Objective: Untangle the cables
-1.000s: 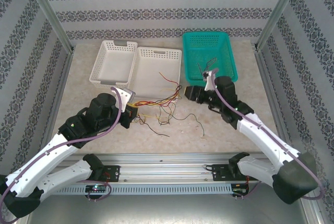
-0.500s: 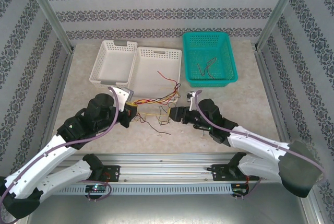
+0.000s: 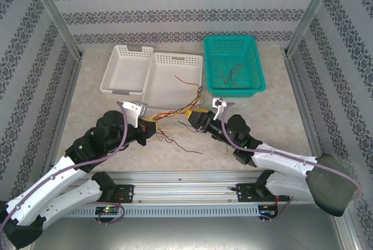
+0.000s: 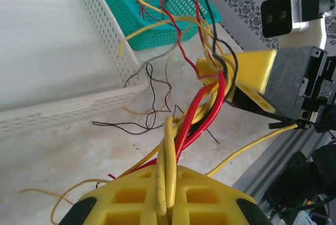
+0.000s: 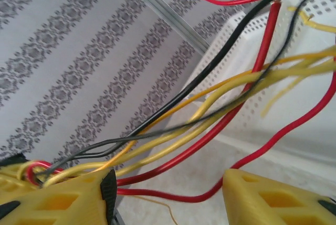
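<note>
My left gripper (image 3: 149,129) is clamped shut on 1 end of the cables (image 3: 182,110), with yellow and red strands pinched between its pads in the left wrist view. The bunch lies mid-tabletop, a little toward the near edge. Its long axis runs from that grip toward the far right and ends over the near right corner of the middle white basket (image 3: 178,57).

My right gripper (image 3: 197,120) sits right on that line, beside the stretched part, so it is the hand nearer the free ends. Its jaws stand apart with nothing pinched. In the right wrist view most strands ride over 1 finger, and 1 red strand runs across the gap from finger to finger.

I judge the step in hand to be pulling 1 strand out while the left holds the rest. Because that red strand lies along the closing direction rather than through the gap, I think the wrist needs turning before a close would catch it.

For room, bare tabletop (image 3: 274,122) opens toward the right edge, which looks like the free direction for a pull. The white basket's near wall is just beyond the bunch. The teal basket (image 3: 230,38), at the far right, holds a few strands well apart from it. Thin dark strands (image 4: 126,126) lie loose on the tabletop and could drag along.
</note>
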You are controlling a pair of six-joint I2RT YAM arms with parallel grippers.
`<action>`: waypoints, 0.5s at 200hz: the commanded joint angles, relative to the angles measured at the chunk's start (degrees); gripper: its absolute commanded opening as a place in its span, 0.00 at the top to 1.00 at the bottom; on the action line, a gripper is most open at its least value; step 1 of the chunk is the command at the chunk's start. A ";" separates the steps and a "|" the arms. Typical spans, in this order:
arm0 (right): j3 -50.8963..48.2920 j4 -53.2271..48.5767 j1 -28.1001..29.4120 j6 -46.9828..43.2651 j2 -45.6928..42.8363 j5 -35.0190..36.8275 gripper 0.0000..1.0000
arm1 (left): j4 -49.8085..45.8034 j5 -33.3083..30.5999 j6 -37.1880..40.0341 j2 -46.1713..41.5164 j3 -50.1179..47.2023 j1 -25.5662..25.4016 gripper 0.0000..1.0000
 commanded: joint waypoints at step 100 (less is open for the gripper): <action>-5.03 14.20 3.46 2.94 3.36 5.40 0.44 | 9.48 -2.02 -5.65 -5.42 -2.57 -1.04 1.00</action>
